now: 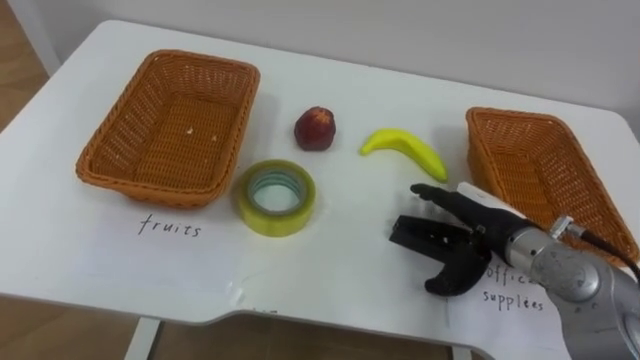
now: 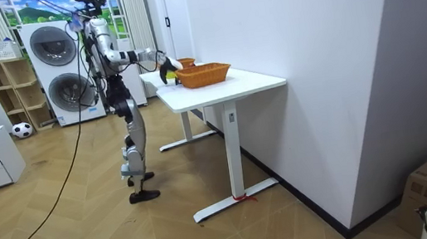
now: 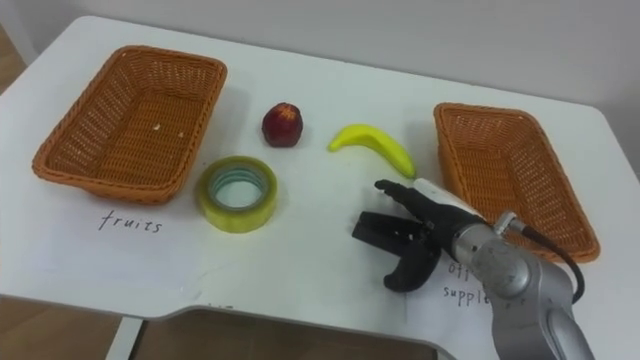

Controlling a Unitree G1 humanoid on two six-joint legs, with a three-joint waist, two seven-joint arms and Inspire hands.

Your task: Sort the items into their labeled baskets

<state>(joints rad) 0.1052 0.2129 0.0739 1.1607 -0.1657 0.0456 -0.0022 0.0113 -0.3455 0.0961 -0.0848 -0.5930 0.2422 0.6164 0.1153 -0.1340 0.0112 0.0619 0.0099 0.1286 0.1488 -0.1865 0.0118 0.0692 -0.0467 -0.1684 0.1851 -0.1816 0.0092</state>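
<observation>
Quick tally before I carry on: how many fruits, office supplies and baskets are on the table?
Fruit: 2 (dark red apple, yellow banana)
Office supplies: 2 (yellow roll of tape, black object at the open right hand)
Baskets: 2 (left orange wicker basket, right orange wicker basket), both empty
Total: 6

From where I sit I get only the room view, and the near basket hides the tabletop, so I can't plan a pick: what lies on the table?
Observer: An apple, a banana, a roll of yellow tape and a black object lie on the table between the two baskets.
Operator: Anything sorted yet?
Observer: No, the fruits basket and the office supplies basket hold none of them.
Operator: And the right hand?
Observer: It is open close to the banana, apart from it, holding nothing.
</observation>
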